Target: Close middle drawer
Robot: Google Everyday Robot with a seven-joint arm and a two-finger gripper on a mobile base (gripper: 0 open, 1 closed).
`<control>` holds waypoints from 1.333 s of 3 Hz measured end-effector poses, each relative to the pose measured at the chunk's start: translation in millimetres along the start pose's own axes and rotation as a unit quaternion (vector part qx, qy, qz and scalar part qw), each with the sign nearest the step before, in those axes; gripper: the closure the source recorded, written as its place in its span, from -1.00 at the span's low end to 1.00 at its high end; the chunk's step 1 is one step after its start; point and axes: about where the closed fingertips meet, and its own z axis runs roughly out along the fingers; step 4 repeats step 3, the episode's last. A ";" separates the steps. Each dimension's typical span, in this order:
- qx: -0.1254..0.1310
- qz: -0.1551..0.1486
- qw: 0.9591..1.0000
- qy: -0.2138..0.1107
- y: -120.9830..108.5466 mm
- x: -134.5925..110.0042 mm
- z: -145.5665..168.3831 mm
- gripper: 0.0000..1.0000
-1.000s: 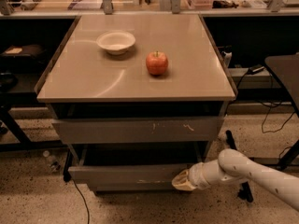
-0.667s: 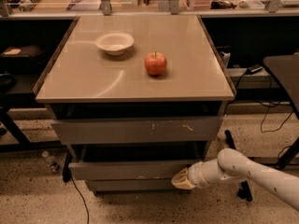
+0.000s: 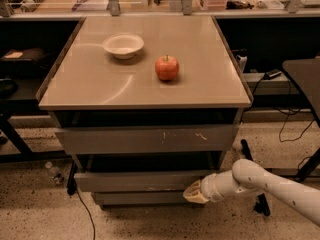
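Note:
The middle drawer is the wide, plain grey front under the table top. It stands out only a little from the frame, with a dark gap above it. My gripper, a tan tip on a white arm coming in from the lower right, is pressed against the right part of that drawer's front, at its lower edge.
The taller grey front with pale scratches sits above, and the narrower lowest front below. A white bowl and a red apple rest on the table top. A small bottle and a cable lie on the floor at left. A dark table stands at right.
The middle drawer has slid inward toward the table. My gripper has followed it, staying against its front.

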 end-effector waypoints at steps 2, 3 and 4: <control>0.000 0.000 1.000 0.000 0.0 0.0 0.1 -1.00; 0.000 0.000 1.000 0.000 0.1 0.0 0.1 -1.00; 0.000 0.000 1.000 0.000 0.1 0.0 0.1 -1.00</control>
